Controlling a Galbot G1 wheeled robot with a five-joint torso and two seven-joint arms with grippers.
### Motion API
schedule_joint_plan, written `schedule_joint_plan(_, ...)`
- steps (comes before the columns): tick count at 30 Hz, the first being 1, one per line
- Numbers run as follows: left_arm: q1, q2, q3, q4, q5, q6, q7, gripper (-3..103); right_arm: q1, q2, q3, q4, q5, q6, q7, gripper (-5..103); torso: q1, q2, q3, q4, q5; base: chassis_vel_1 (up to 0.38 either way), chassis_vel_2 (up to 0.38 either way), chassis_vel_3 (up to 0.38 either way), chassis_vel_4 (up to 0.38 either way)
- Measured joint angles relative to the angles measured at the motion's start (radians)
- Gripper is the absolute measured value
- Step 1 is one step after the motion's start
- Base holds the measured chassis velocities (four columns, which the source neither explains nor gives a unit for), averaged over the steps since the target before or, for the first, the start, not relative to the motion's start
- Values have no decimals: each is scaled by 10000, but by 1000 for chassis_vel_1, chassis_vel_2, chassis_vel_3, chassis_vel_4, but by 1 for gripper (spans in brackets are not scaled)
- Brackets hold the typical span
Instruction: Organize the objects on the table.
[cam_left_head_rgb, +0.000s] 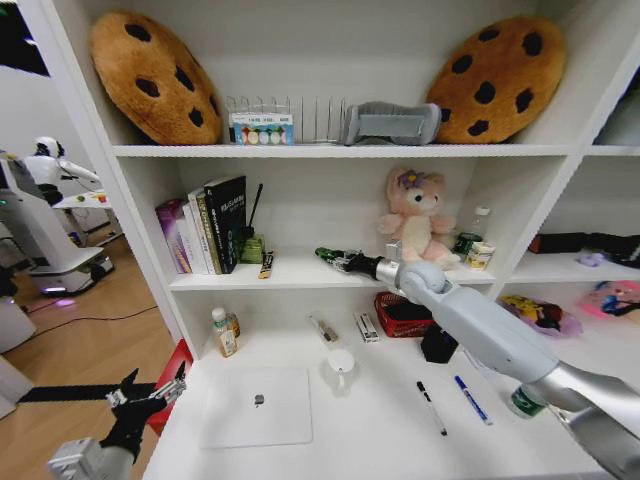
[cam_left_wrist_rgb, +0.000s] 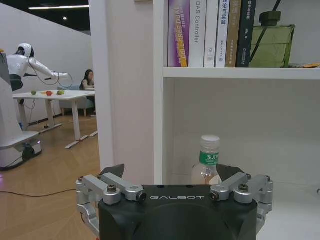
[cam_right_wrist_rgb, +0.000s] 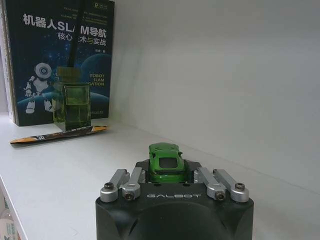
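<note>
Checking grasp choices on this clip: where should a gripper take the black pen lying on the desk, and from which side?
Grip the black pen mid-barrel, coming straight down from above. It lies flat on the table, apart from the blue pen, so fingers should close across its thin width.

open left gripper (cam_left_wrist_rgb: 172, 175) before bottle (cam_left_wrist_rgb: 206, 165)

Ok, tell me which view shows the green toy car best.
The right wrist view: the green toy car sits close between the right tool fingers, over the shelf. The head view shows it small and dark at that tool. The left wrist view faces the books.
</note>
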Motion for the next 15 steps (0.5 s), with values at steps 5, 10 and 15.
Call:
schedule_joint_plan(5, 0, 0, 0, 0, 0, 0, 0, 100, -52, -67, -3, 74, 59, 3, 1, 36, 0, 0, 0, -1, 1, 0, 0, 0, 0)
schedule_joint_plan(10, 0, 0, 0, 0, 0, 0, 1, 100, -71, -82, 1, 32, 13, 37, -3, 36, 0, 0, 0, 1, 1, 0, 0, 0, 0)
schedule_joint_plan(15, 0, 0, 0, 0, 0, 0, 0, 100, -63, -170, 15, -19, -42, 146, -17, 39, 0, 0, 0, 0, 1, 0, 0, 0, 0)
